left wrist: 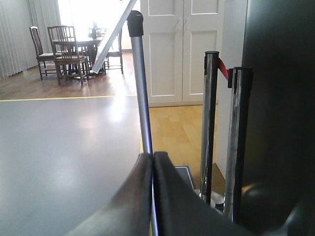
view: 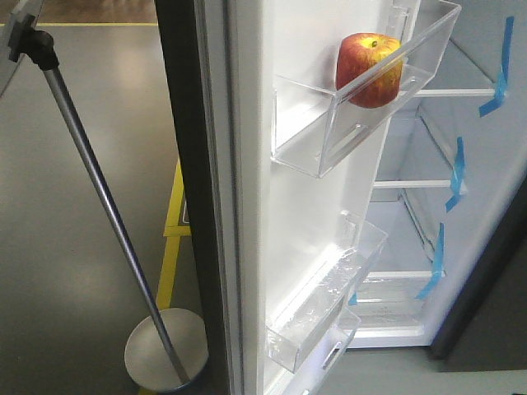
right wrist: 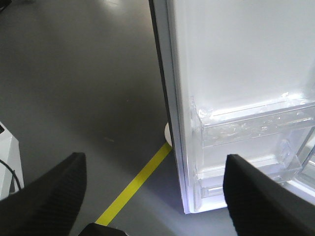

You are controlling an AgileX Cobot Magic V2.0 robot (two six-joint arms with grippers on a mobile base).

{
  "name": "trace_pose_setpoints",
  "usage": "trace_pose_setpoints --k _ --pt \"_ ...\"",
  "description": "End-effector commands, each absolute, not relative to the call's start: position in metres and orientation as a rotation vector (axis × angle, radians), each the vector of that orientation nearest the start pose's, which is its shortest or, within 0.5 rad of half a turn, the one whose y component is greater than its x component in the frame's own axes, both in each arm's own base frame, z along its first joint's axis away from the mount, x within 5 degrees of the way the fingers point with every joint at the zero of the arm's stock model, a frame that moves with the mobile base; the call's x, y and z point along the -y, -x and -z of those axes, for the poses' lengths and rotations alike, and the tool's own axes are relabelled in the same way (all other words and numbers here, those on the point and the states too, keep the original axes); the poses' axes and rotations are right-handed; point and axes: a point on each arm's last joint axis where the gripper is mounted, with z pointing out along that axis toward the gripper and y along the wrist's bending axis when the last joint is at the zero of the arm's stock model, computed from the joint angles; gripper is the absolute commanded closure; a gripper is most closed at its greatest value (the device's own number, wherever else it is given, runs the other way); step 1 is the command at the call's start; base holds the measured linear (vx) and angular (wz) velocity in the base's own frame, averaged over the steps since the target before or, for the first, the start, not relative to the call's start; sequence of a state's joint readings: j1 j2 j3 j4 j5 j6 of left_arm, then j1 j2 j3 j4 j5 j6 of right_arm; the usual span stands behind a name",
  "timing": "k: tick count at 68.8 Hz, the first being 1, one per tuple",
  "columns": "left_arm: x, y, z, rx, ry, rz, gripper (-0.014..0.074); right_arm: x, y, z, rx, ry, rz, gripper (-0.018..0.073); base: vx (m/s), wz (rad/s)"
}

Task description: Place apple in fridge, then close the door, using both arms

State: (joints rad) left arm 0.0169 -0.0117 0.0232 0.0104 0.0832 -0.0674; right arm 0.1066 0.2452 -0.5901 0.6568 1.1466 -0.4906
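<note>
The apple (view: pixel 368 70) was seated in the upper clear bin (view: pixel 329 144) of the open door (view: pixel 305 197). The right pincer (right wrist: pixel 155 157) was held wide over open grey floor (right wrist: pixel 74 73) beside the door's bottom edge. The left pincer (left wrist: pixel 153 162) was pressed shut.

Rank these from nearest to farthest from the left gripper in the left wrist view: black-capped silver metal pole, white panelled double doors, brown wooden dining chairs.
1. Black-capped silver metal pole, centre, just behind the left gripper, jaws shut.
2. White panelled double doors, right of centre.
3. Brown wooden dining chairs, far left background.
</note>
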Motion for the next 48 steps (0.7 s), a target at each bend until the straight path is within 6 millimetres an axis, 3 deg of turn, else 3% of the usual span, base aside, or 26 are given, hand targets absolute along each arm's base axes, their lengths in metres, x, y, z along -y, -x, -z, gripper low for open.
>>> trace_pose_setpoints --k 1,48 --pt "-0.0005 -0.0543 -0.211 -1.479 0.057 0.048 0.0603 -0.0534 -0.0122 -0.3164 -1.996 0.603 -0.621 0.0011 0.0 0.0" --pt "-0.0005 -0.0533 -0.218 -1.419 0.061 0.056 0.0603 -0.0533 -0.0123 -0.3162 -2.001 0.597 -0.621 0.0011 0.0 0.0"
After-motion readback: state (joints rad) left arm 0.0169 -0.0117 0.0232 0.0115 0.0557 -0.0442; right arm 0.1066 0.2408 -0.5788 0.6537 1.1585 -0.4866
